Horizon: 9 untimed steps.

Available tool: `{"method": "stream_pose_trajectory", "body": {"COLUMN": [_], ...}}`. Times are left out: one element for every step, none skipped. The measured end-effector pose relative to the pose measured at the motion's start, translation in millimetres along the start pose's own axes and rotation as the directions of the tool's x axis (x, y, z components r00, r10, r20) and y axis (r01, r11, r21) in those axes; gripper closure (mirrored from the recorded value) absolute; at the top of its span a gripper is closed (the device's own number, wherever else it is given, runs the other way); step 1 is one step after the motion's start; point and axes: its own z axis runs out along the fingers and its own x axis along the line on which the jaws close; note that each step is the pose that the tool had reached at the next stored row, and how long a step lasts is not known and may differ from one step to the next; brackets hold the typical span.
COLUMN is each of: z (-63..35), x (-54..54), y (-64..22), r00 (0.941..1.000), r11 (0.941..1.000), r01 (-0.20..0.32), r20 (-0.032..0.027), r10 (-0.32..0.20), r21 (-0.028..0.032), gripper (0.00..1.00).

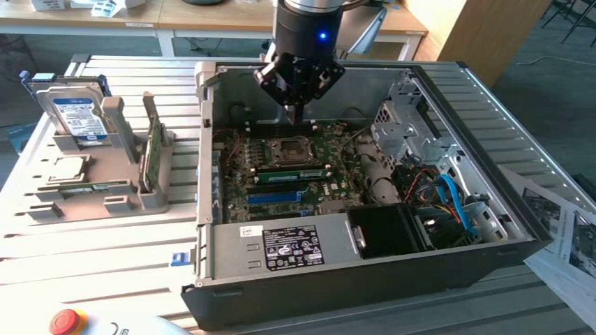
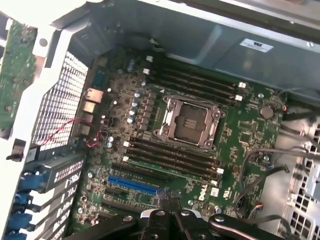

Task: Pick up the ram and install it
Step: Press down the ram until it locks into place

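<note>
the ram (image 1: 150, 143) stood on edge in a slot of the grey holder (image 1: 112, 183), outside the computer case (image 1: 373, 276) and well off toward the exterior view's left of the gripper (image 1: 296, 105). the gripper hung inside the open case, over the far part of the motherboard (image 1: 284, 171), with its jaws fully closed and nothing between them. just below it lay the empty processor socket (image 1: 286, 150), with black memory slots (image 2: 192, 82) to either side. a hard drive (image 1: 77, 115) stood upright in the same holder, behind the ram in the exterior view.
</note>
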Motion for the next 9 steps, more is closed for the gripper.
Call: {"method": "stream_pose_trajectory", "body": {"z": [0.0,0.0,0.0,0.0,0.0,0.0,0.1,0.1,0.1], "x": [0.0,0.0,0.0,0.0,0.0,0.0,0.0,0.0,0.0], "y": [0.0,0.0,0.0,0.0,0.0,0.0,0.0,0.0,0.0], "r00": [0.9999,0.9996,0.999,0.9982,0.9972,0.996,0.9946,0.9929,0.991], "r11": [0.9999,0.9996,0.999,0.9982,0.9972,0.996,0.9946,0.9929,0.991], "r01": [-0.015,-0.03,-0.045,-0.06,-0.075,-0.089,-0.104,-0.119,-0.134], "r20": [0.0003,0.0006,0.0009,0.0012,0.0015,0.0018,0.0021,0.0024,0.0027], "r10": [0.015,0.03,0.045,0.06,0.075,0.089,0.104,0.119,0.134], "r21": [0.0001,0.0002,0.0003,0.0004,0.0004,0.0005,0.0006,0.0007,0.0008], "gripper": [0.89,0.89,0.89,0.89,0.89,0.89,0.89,0.89,0.89]}}
